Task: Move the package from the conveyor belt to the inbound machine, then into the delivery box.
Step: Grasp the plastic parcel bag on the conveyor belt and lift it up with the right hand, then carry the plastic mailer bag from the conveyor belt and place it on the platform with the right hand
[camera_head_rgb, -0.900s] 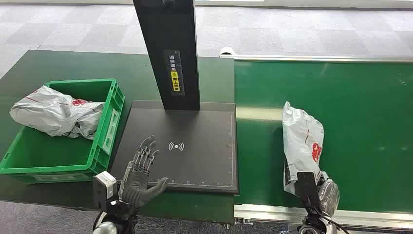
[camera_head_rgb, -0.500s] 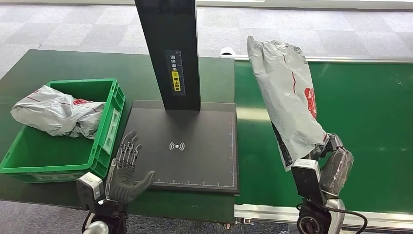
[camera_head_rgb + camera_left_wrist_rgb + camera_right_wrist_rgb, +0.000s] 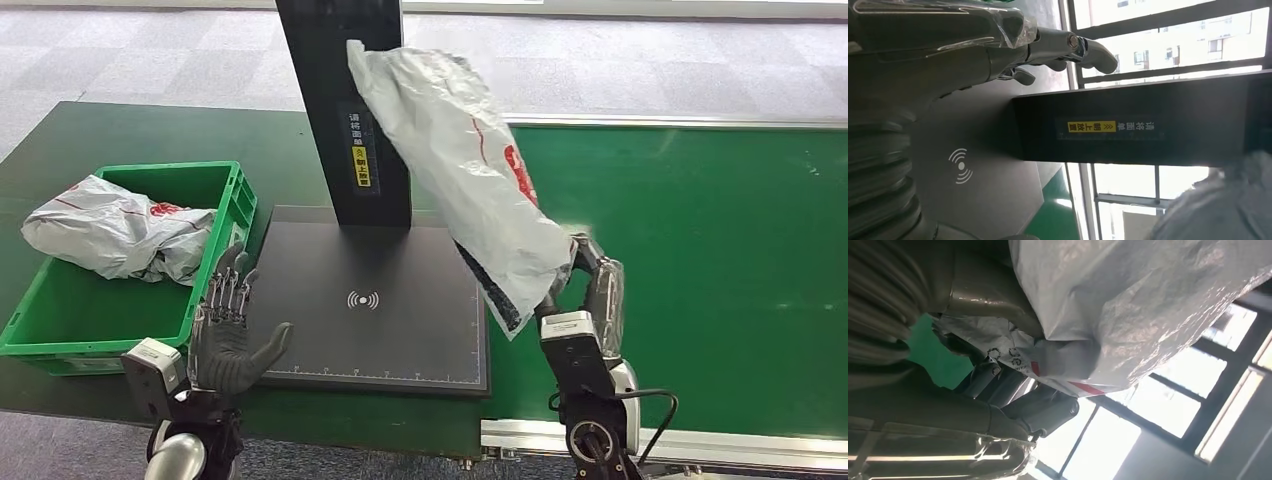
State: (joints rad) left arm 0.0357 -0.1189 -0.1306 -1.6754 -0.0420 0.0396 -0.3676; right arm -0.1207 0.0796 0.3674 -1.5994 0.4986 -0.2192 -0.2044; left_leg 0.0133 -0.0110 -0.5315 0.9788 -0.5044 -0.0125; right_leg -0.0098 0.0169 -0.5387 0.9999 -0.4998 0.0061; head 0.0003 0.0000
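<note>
My right hand [image 3: 590, 290] held the package [image 3: 465, 165] by its lower end, the bag rearing up toward the top centre of the frame, tilted over the inbound machine [image 3: 375, 300] and in front of its black post [image 3: 345, 100]. My left hand [image 3: 232, 335] waited at lower left, fingers spread and holding nothing. The risk, as I judged it: the limp bag (slick plastic) might snag the post or slip from so low a grip before reaching the plate.
</note>
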